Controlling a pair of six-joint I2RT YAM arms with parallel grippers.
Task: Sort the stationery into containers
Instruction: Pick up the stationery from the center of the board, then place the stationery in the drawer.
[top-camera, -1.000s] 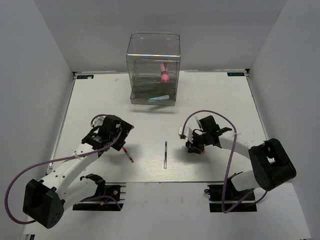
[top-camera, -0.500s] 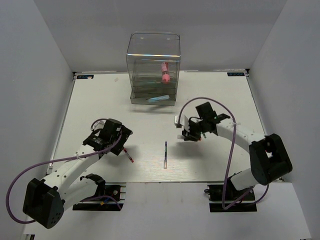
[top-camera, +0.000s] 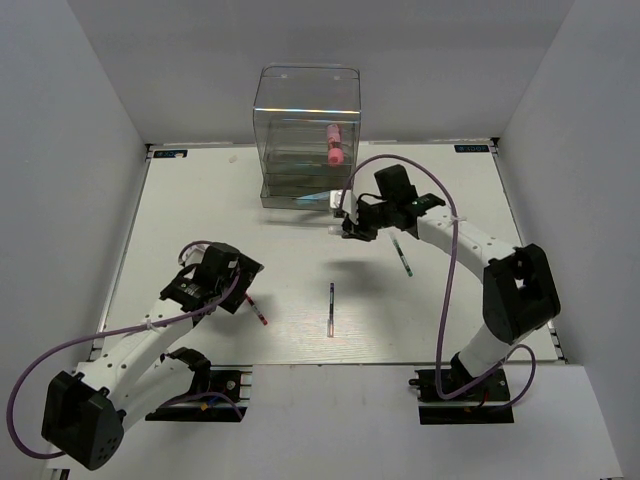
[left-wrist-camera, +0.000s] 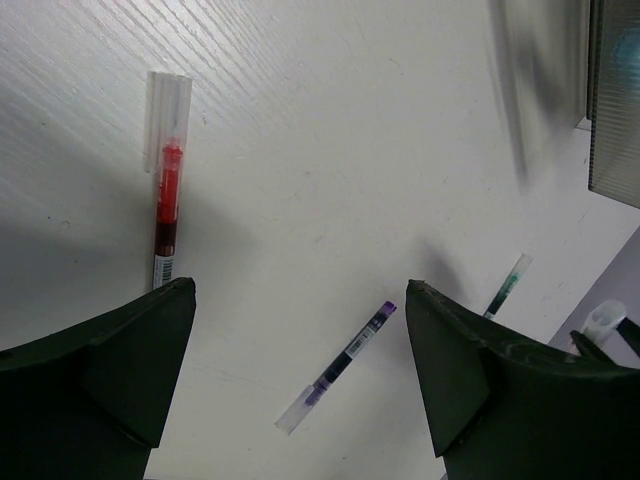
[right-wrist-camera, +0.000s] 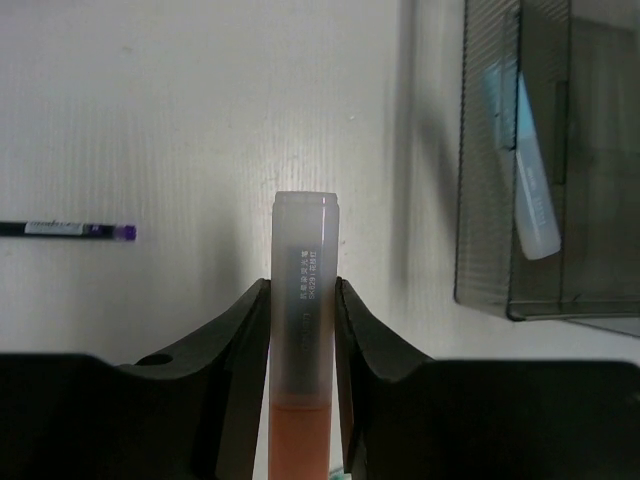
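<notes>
**Top external view.** Shows the left gripper (top-camera: 238, 292) spread wide and empty, low over the table (top-camera: 200, 200), just beside the red pen (top-camera: 258, 309). Shows the right gripper (top-camera: 350, 225) near the lower front of the clear drawer box (top-camera: 306, 120), closed on something too small to make out here. Locates the pink tube (top-camera: 332, 146) inside an upper drawer, the dark pen (top-camera: 331, 309) flat at mid-table, and the green pen (top-camera: 404, 256) flat to its right.

**Left wrist view.** Confirms both fingers (left-wrist-camera: 110, 370) far apart with nothing between them. Places the red pen at left, the dark pen at centre and the green pen further right, all flat on the table.

**Right wrist view.** Shows the jaws clamped on the grey-orange marker (right-wrist-camera: 303, 300), grey cap pointing forward. Shows the light-blue marker (right-wrist-camera: 528, 195) lying in the box's bottom drawer, ahead and to the right.
</notes>
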